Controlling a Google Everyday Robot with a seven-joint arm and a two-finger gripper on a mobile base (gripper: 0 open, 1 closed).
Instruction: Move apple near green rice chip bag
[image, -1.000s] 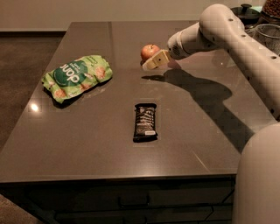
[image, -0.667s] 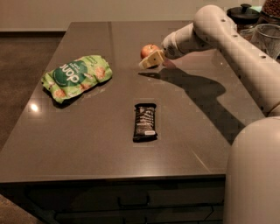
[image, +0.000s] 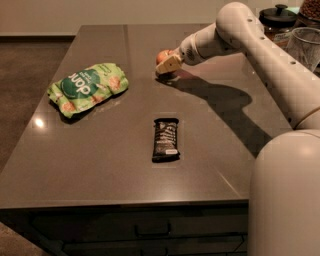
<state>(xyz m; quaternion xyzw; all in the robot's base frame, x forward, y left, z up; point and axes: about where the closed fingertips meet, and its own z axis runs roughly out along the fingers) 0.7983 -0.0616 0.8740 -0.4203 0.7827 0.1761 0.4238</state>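
The gripper (image: 168, 63) sat low over the far side of the dark grey table (image: 100, 170), right at the apple (image: 161, 54). Its tan tip covered the apple's lower right part, so only a reddish-orange curve showed above and to the left of it. Whether the gripper was clamped on the fruit or only pressed against it could not be told, nor whether the apple rested on the tabletop or hung just above it.

The green rice chip bag (image: 88, 88) lay flat near the table's left edge, well apart from the apple, its dark oval with white letters facing up and reading upside down. A black wrapped snack bar (image: 165, 139) lay lengthwise near the table's middle, apart from both. Its print was too small to read.

The cream arm (image: 260, 55) reached in from the right and cast a broad shadow (image: 225, 105) on the table beneath it. The robot's rounded body (image: 285, 200) filled the lower right corner and was cut off by the frame. Behind the arm, at the upper right, stood a jar with a black lid (image: 278, 15) and a clear glass vessel (image: 306, 45), both partly hidden and cropped. A drawer handle (image: 152, 231) was dimly visible below the table's front edge.
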